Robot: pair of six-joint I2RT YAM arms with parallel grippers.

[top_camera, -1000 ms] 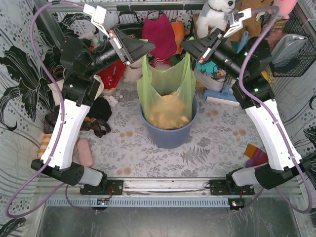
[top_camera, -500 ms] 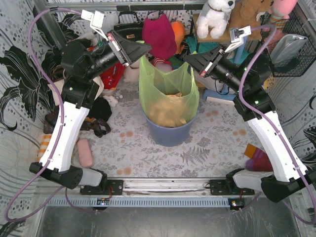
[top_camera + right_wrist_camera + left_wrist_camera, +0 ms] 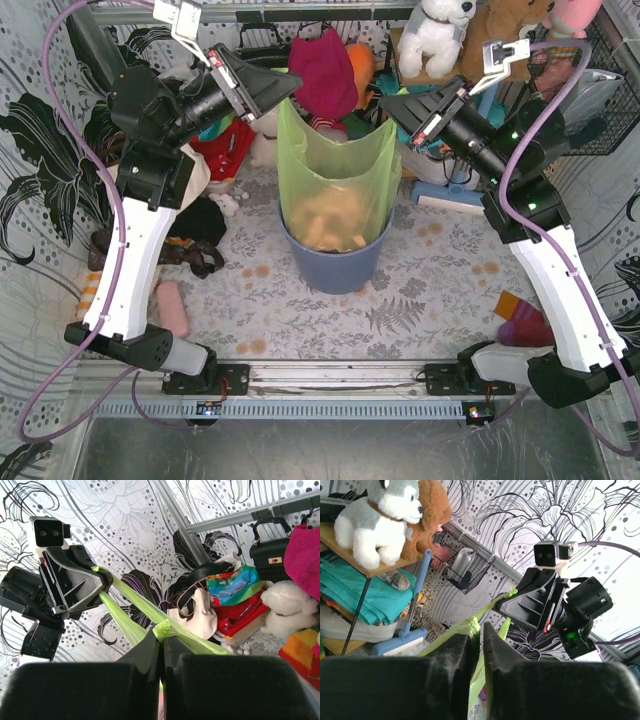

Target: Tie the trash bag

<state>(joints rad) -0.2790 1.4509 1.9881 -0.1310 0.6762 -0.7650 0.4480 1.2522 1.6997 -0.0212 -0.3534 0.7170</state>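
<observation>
Trash bag (image 3: 335, 170) rim corners pinched tight by left gripper (image 3: 293, 89) and right gripper (image 3: 385, 101); pull evenly, then cross them above the bin (image 3: 340, 272) to knot.

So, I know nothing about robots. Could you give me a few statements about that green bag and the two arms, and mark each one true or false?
1. Both the left gripper and the right gripper are clamped on the top of the trash bag. True.
2. The trash bag lies flat on the table next to the bin. False: it stands inside the blue-grey bin.
3. Tan paper scraps show through the green plastic. True.
4. The bag is already tied shut. False: no knot shows, and its two top corners are held apart, one in each gripper.
5. The right gripper hangs open above the bag. False: its fingers are shut on a fold of the plastic.
</observation>
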